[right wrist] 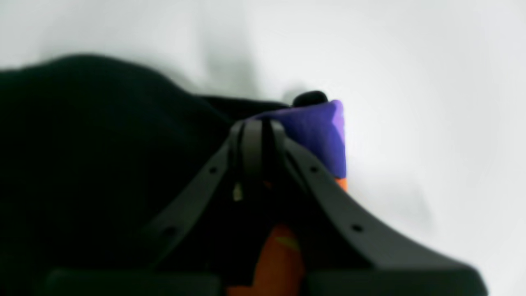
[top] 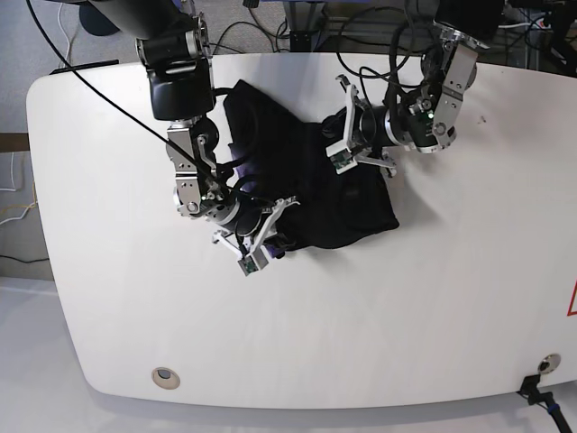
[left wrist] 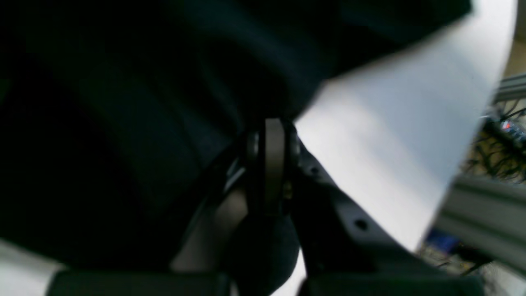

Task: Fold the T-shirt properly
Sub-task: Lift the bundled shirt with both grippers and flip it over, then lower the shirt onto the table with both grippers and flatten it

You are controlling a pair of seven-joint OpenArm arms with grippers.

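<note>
The black T-shirt (top: 311, 185) lies bunched in the middle of the white table (top: 433, 298). My left gripper (top: 332, 144) is at its far right edge. In the left wrist view its jaws (left wrist: 273, 137) are shut on a fold of black fabric (left wrist: 144, 123). My right gripper (top: 273, 234) is at the shirt's near left edge. In the right wrist view it (right wrist: 257, 133) is shut on the shirt (right wrist: 102, 144), where a purple and orange print (right wrist: 320, 131) is folded up beside the fingers.
Black cables (top: 379, 27) and equipment crowd the table's back edge. A round grommet (top: 164, 376) sits near the front left edge and a cable port (top: 544, 365) at the front right. In the left wrist view the table edge (left wrist: 464, 172) is close, with an aluminium frame beyond.
</note>
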